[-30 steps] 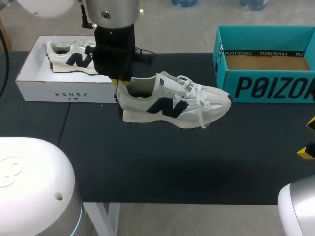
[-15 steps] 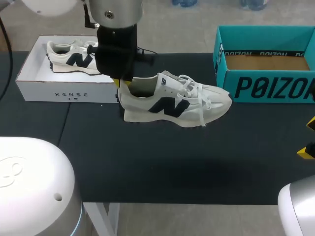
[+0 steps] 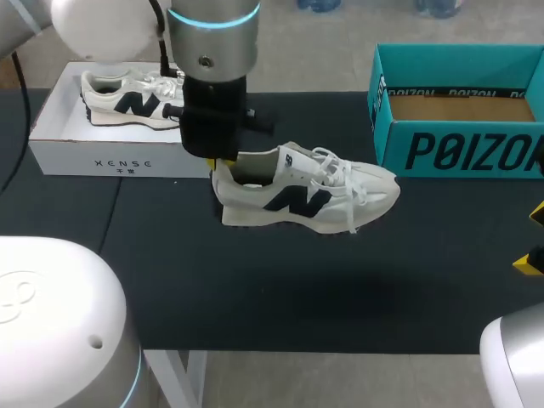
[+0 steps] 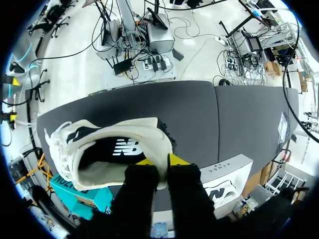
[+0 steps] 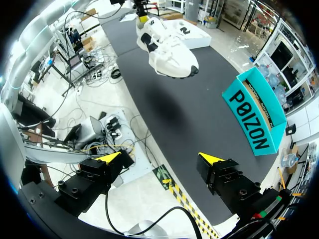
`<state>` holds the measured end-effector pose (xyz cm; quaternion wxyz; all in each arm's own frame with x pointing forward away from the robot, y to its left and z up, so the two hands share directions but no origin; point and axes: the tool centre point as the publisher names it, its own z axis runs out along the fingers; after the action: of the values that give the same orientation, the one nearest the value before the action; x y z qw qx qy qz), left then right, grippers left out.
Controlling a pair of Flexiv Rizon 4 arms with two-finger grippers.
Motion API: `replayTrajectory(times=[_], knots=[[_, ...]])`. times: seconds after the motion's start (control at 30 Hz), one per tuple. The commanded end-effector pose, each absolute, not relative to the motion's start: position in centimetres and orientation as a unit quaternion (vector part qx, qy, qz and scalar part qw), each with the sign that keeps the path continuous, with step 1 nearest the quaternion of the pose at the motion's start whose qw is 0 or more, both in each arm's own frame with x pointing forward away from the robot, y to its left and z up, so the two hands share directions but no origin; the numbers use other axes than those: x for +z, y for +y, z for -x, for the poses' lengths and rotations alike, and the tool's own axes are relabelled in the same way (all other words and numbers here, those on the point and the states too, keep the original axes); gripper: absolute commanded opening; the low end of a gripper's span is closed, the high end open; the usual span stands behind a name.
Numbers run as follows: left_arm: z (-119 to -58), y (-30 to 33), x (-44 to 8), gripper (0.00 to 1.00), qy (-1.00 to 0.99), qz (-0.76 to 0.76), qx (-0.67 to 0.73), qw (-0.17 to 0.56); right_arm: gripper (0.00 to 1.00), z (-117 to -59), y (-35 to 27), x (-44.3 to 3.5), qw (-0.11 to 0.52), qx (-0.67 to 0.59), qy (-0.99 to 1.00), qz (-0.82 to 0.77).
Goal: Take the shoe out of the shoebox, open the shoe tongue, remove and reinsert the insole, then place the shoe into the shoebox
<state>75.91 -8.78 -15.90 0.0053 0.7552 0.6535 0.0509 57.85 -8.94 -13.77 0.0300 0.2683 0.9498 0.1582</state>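
A white sneaker (image 3: 306,200) with a dark side logo hangs above the black table (image 3: 255,289), toe pointing right. My left gripper (image 3: 223,161) is shut on its heel collar, one yellow tip inside the opening and one outside, as the left wrist view shows (image 4: 163,160). The sneaker (image 4: 114,154) stretches ahead of that gripper. A white shoebox (image 3: 119,153) at the back left holds a second matching sneaker (image 3: 127,98). My right gripper (image 5: 160,158) stands open and holds nothing at the table's right edge, far from the sneaker (image 5: 169,50).
An open teal box (image 3: 459,153) with a brown bottom stands at the back right, also seen as the teal box (image 5: 254,122) in the right wrist view. Bare black tabletop lies under and in front of the hanging sneaker.
The left arm has carried the sneaker a little to the right and toward the front of the table. The right gripper has not moved.
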Motion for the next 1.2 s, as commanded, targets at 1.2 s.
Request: replayTrajectory(times=[1.2], knots=[[-76.9,-13.0,-33.8,0.00,0.658,-0.751,0.041,-0.045,1.00,-58.2,-8.8,-13.5,0.026,0.155,0.950,-0.268]])
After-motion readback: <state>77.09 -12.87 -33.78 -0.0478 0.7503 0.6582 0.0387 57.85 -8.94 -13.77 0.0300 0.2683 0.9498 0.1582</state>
